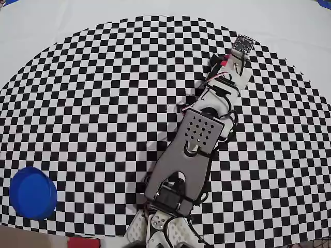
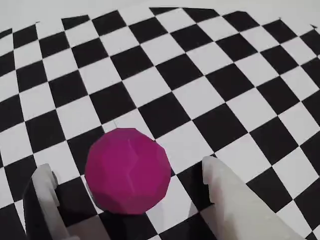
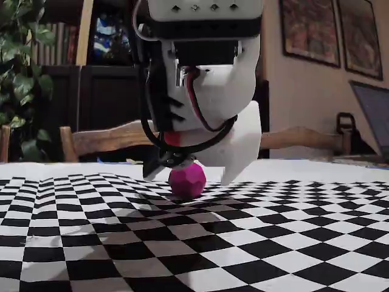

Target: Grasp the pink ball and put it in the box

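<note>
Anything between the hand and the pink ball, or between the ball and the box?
Nothing visible. In the wrist view the pink ball sits between the open fingers of the hand, on the checkered cloth. The overhead view shows only bare cloth between the arm and the blue box at lower left.

Home living room: bookshelf (image 3: pixel 61 39), plant (image 3: pixel 18 73), wooden chair (image 3: pixel 103 140), framed pictures (image 3: pixel 310 27), checkered tablecloth (image 3: pixel 194 243).
</note>
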Controlling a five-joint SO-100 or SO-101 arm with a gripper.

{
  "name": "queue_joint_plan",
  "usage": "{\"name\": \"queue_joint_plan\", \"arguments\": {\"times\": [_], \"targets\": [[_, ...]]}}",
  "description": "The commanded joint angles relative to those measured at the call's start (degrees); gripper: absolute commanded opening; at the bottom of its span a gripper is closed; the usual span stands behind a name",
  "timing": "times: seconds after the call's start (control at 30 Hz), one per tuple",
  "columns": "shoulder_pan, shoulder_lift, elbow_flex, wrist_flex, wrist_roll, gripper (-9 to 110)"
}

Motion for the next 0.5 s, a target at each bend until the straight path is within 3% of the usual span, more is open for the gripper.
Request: {"name": "queue_joint_plan", "arguments": {"times": [0.0,0.47], "targets": [[0.00,0.53,-2.29,0.09,-0.44,35],[0.00,0.26,-2.64,0.09,-0.44,35]]}}
